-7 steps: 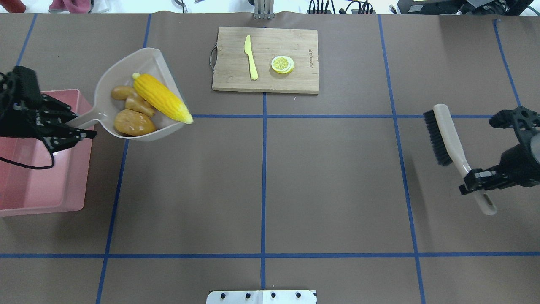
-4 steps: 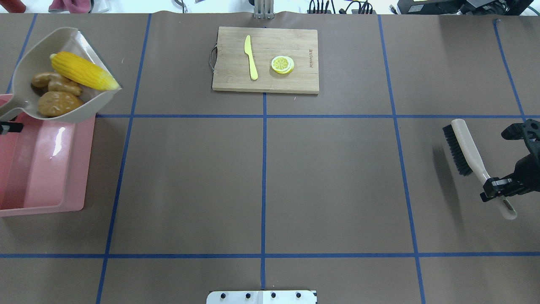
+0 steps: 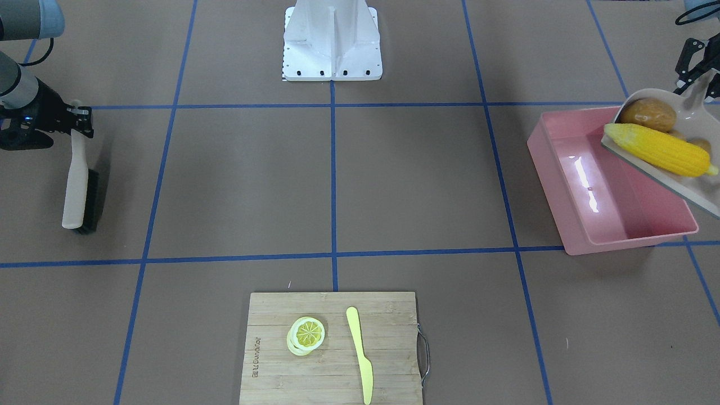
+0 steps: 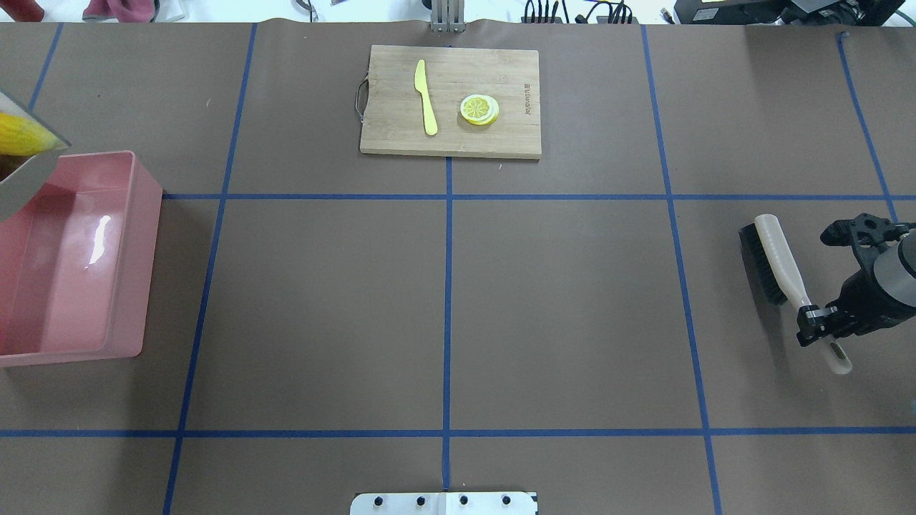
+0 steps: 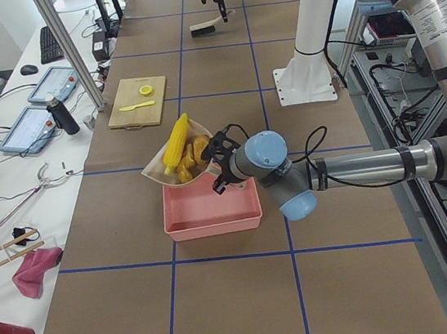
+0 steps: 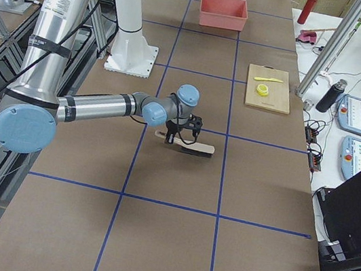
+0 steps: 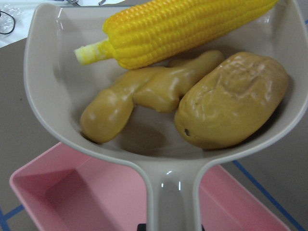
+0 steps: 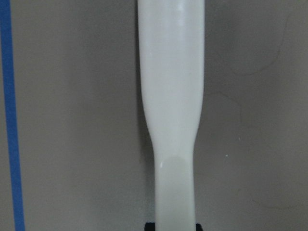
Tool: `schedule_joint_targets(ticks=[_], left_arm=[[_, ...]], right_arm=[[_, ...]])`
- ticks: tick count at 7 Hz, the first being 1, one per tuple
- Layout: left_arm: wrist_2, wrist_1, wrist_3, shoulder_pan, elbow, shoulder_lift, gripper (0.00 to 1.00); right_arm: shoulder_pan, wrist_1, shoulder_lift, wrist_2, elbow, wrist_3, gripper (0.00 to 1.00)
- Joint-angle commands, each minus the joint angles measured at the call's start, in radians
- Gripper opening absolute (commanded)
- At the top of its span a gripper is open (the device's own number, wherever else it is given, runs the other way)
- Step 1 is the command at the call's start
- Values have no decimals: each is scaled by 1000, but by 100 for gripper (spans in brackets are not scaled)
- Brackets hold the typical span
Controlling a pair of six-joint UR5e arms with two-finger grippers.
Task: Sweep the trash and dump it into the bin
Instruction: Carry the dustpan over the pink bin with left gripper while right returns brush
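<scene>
You see the pink rectangular plastic tub (image 3: 556,191) on the table. Over one end of it hangs the beige plastic dustpan (image 7: 173,187), its handle clamped by the left gripper (image 3: 697,84). Well apart from the tub, the right gripper (image 4: 816,325) grips the beige, black-bristled brush (image 4: 776,261). The yellow corn cob (image 3: 655,149), the golden-brown potato-like lump (image 3: 647,114) and the knobbly tan ginger root (image 7: 144,94) lie in the dustpan.

Overhead looks down from behind robot (image 3: 332,45), front view faces it, board (image 4: 401,136) top centre in one, bottom centre in other, side views along table (image 5: 232,297), wrist views close on dustpan (image 7: 48,82), brush (image 8: 171,96).
</scene>
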Motion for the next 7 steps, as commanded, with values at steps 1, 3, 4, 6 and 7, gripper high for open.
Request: schedule_joint_targets(ticks=[1, 3, 4, 6, 7], left_arm=[[-5, 119, 205, -26, -1, 110, 0], [-2, 463, 490, -115, -97, 118, 0], [12, 626, 622, -149, -148, 103, 0], [137, 872, 779, -174, -220, 69, 0], [173, 979, 848, -183, -236, 34, 0]], right_arm=[[-22, -2, 58, -15, -50, 6, 0], [-31, -6, 79, -13, -69, 29, 23], [-30, -3, 79, -10, -69, 29, 49], [-27, -2, 69, -8, -63, 27, 59], [-25, 0, 64, -8, -57, 29, 66]])
